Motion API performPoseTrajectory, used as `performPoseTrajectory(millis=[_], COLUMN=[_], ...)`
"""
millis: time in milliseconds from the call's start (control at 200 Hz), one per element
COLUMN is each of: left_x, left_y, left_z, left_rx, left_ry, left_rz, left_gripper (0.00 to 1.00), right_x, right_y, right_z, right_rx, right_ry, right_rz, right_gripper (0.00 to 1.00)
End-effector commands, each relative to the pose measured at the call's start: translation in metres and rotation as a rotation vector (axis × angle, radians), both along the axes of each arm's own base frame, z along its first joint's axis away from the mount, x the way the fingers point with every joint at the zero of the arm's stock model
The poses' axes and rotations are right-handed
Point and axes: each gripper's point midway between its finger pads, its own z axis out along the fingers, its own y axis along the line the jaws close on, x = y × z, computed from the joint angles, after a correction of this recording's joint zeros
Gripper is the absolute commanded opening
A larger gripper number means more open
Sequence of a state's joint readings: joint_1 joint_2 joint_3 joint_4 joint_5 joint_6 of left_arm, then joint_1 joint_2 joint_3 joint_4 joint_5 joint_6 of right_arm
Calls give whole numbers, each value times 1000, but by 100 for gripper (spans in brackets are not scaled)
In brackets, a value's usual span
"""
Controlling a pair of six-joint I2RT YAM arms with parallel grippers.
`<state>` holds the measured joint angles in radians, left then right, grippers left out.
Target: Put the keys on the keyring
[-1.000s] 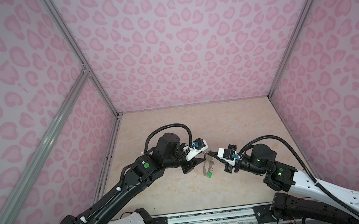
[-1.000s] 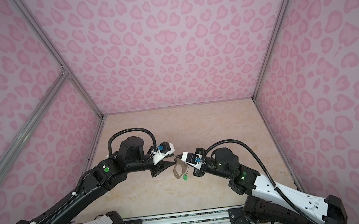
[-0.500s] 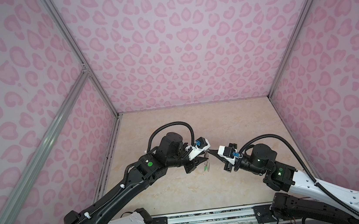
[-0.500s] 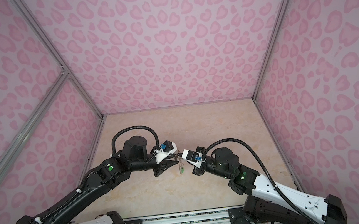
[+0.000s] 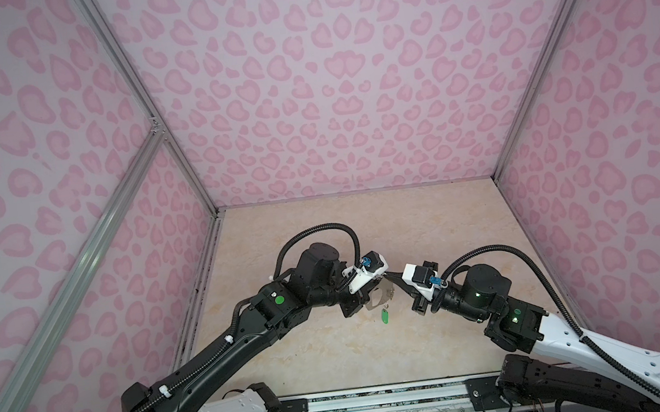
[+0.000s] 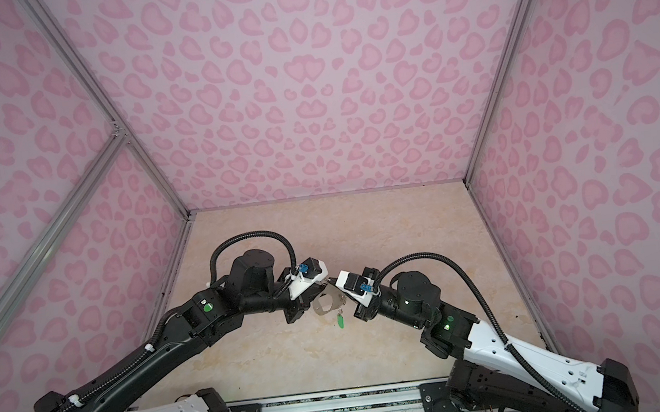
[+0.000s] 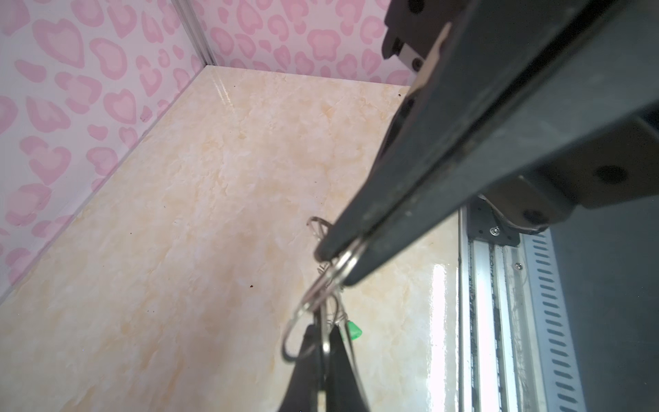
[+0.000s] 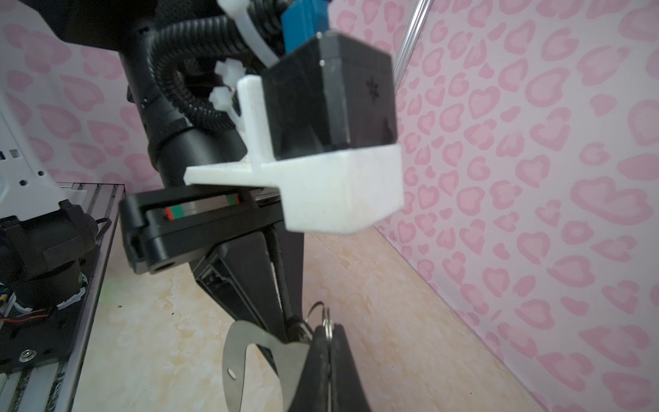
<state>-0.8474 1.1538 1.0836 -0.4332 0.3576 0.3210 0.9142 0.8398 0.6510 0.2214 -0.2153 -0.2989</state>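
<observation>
The keyring (image 8: 242, 339), a flat grey metal half-oval plate with a big cutout, hangs over mid-table between both arms. The left gripper (image 7: 335, 257), partly open a second ago, has now clamped shut on its ringed edge, joining the right gripper (image 8: 328, 337), pinched tight there too; a steadying hold, I'd guess. The green oval plastic tag (image 5: 384, 316) dangles beneath. Pink heart-patterned walls (image 5: 328, 90) enclose the glossy beige marble-look tabletop (image 5: 335, 352).

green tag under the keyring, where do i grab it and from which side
I'd pinch the green tag across its broad faces, coming in low from the near side: it hangs free under the keyring, while the left gripper and right gripper, both shut on the keyring, crowd the space above.
</observation>
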Motion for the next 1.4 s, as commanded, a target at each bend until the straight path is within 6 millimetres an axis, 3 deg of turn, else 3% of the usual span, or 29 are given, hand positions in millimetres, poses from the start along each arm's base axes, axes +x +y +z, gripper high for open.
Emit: performPoseTrajectory(millis=[0,260,410,530,680,815,1050,1285,1395], left_x=[-12,-22,-23,-8,0,4,-10,-19,-20], left_y=[-5,-12,-17,-7,12,25,11,-2,-3], left_z=[2,0,9,14,24,33,53,55,52], left_rx=[-14,1,-20,-22,-25,-16,-72,-92,-85], left_ry=[13,57,68,2,-94,-155,-174,-157,-158], left_rz=[-78,-157,-169,-66,31,76,-47,-145,-161], left_gripper=[3,3,4,30,42,41,38,19,17], right_x=[4,1,-1,-4,-9,-11,-16,-18,-21], right_y=[-4,-1,-2,-4,-5,-3,-1,-1,1], right_z=[15,15,12,12,8,4,7,5,4], right_rx=[66,78,68,76,86,95,101,101,97], right_ry=[-26,-21,-13,-9,5,42,39,57,63], right_rz=[-23,2,22,45,91,143,174,185,191], right_gripper=[0,0,0,0,0,0,0,0,0])
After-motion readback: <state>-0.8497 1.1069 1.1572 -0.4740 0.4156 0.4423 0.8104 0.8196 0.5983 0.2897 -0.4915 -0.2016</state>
